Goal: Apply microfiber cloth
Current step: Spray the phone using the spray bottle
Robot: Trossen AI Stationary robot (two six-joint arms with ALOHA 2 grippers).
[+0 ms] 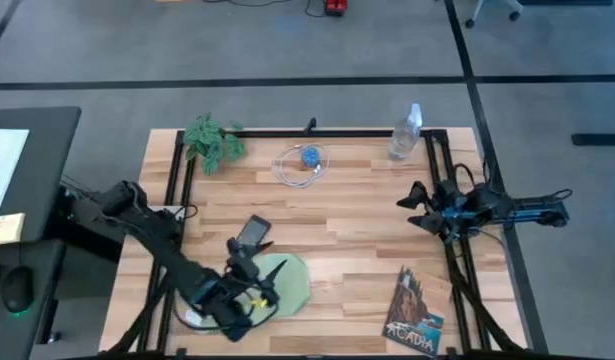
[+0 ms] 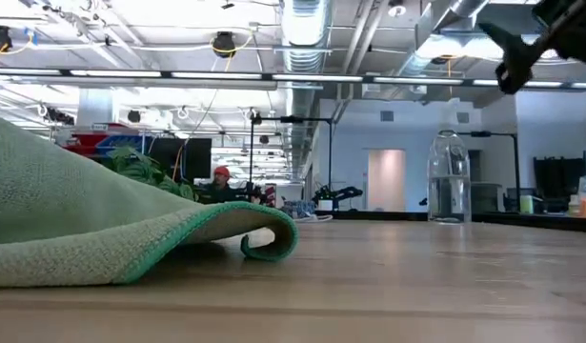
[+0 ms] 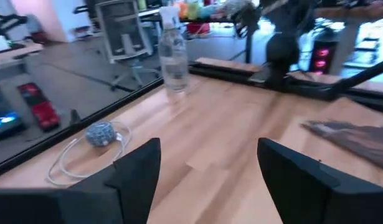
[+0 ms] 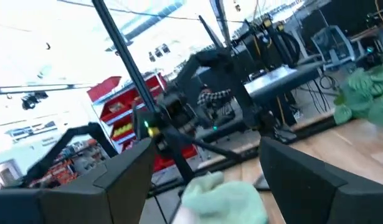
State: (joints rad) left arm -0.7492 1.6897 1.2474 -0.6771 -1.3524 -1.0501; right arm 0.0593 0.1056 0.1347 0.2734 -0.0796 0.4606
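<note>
The pale green microfiber cloth lies crumpled on the table near its front edge. In the low view one cloth edge curls over on itself. A black phone lies just beyond the cloth, toward the far side. My left gripper hovers open over the cloth's left edge, beside the phone. Only bare table shows between its fingers in the left wrist view. My right gripper is open, raised at the table's right side, with the cloth far off in its wrist view.
At the far edge are a green leafy plant, a coiled white cable with a blue ball and a water bottle. A book lies at the front right. Black frame rails run along the table's far and side edges.
</note>
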